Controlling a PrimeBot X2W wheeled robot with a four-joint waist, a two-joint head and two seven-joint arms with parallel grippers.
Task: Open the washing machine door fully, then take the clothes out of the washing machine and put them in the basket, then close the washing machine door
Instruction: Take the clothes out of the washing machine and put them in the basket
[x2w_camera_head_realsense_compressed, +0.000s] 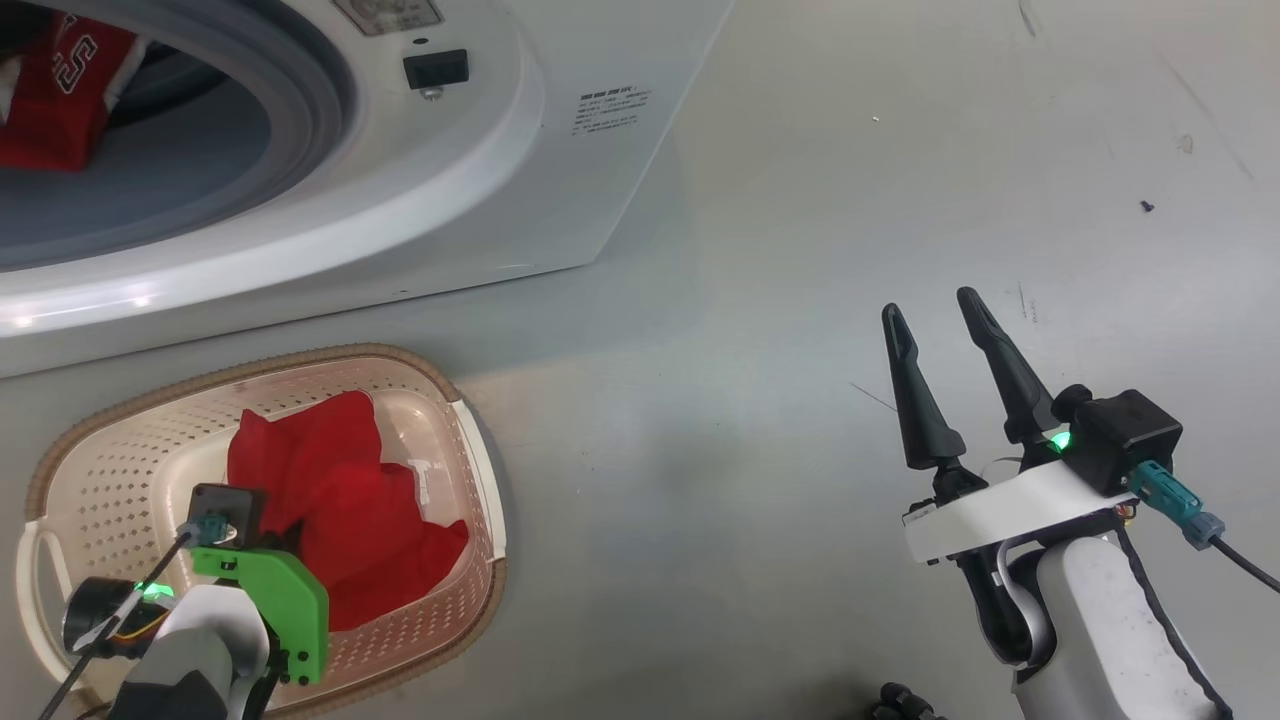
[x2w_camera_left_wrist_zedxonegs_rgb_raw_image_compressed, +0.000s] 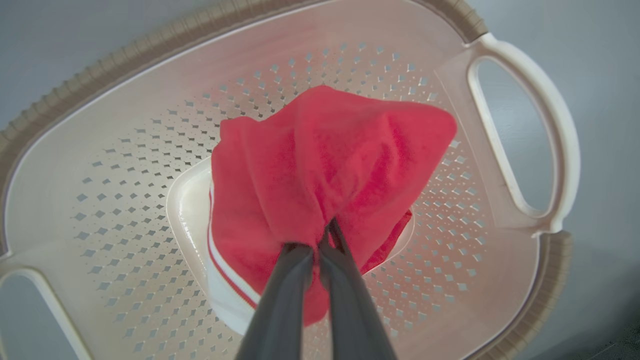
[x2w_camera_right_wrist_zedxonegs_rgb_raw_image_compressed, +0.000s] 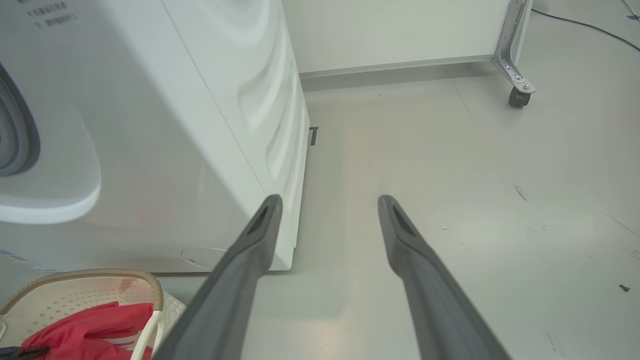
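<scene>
Red clothes (x2w_camera_left_wrist_zedxonegs_rgb_raw_image_compressed: 325, 160) pinched by closed left hand (x2w_camera_left_wrist_zedxonegs_rgb_raw_image_compressed: 320, 239) inside basket (x2w_camera_left_wrist_zedxonegs_rgb_raw_image_compressed: 100, 150); right hand (x2w_camera_right_wrist_zedxonegs_rgb_raw_image_compressed: 330, 201) spread wide, empty.

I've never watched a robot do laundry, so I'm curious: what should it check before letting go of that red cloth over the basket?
1. Left gripper shut on the red garment: ok.
2. Garment inside the basket rim: ok.
3. Right gripper open, apart from the basket: ok.
4. Washing machine emptied: not ok, a second red garment lies in its drum.
</scene>
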